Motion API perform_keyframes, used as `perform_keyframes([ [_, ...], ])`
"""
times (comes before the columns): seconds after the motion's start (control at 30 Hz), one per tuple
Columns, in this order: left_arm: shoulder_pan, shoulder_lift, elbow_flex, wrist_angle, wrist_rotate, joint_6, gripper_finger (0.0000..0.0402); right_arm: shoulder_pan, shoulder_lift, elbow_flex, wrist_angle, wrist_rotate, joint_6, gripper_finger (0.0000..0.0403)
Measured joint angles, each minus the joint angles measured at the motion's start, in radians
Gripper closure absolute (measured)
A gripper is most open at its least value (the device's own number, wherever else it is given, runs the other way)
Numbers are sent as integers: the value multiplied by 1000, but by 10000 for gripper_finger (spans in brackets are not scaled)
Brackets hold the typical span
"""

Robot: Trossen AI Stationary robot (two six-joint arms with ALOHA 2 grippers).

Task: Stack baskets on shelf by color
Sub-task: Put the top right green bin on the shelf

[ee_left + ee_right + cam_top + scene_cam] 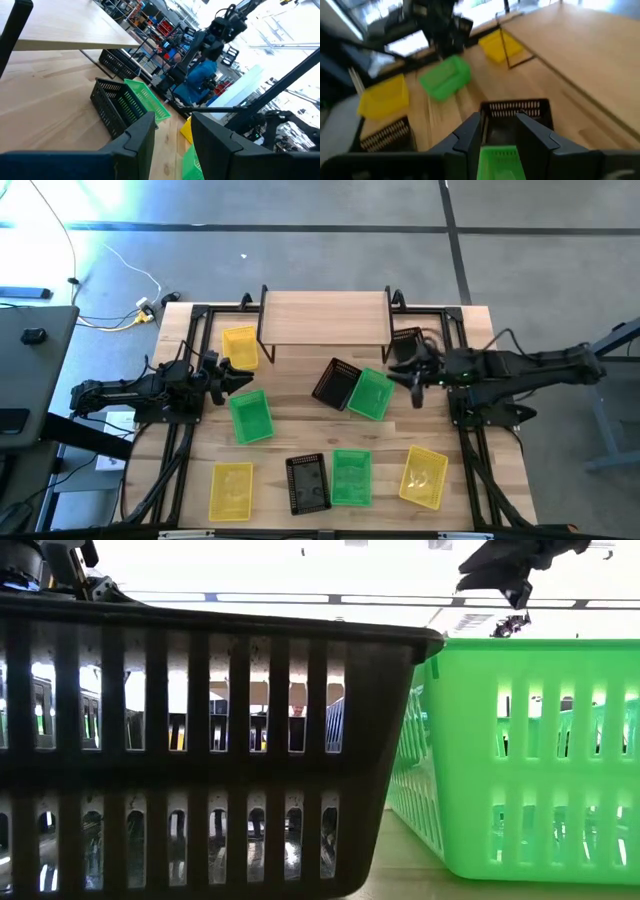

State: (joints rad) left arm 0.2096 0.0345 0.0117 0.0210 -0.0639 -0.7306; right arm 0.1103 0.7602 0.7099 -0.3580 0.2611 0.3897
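Likely a robotics lab or workshop: grey concrete floor (300,260), loose cables (110,300), cluttered equipment racks (150,20) behind the table (290,435).

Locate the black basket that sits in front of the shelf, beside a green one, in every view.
High: black basket, centre.
Low: not identifiable.
Left wrist, left of centre.
Right wrist, beyond the tool.
Shared landmark: the green basket touching it.

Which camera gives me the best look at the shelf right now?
The high view: the shelf shows whole, its plank top bare. Both wrist views catch only part of the plank and a leg; in the low view, baskets block it.
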Motion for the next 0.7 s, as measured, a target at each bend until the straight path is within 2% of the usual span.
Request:
perform_keyframes([
  [0.4, 0, 0, 0, -1, 0, 0, 284, 130, 256, 46, -29, 8, 2, 299],
  [0.7, 0, 0, 0, -1, 0, 0, 284, 141, 403, 46, -26, 16, 62, 299],
])
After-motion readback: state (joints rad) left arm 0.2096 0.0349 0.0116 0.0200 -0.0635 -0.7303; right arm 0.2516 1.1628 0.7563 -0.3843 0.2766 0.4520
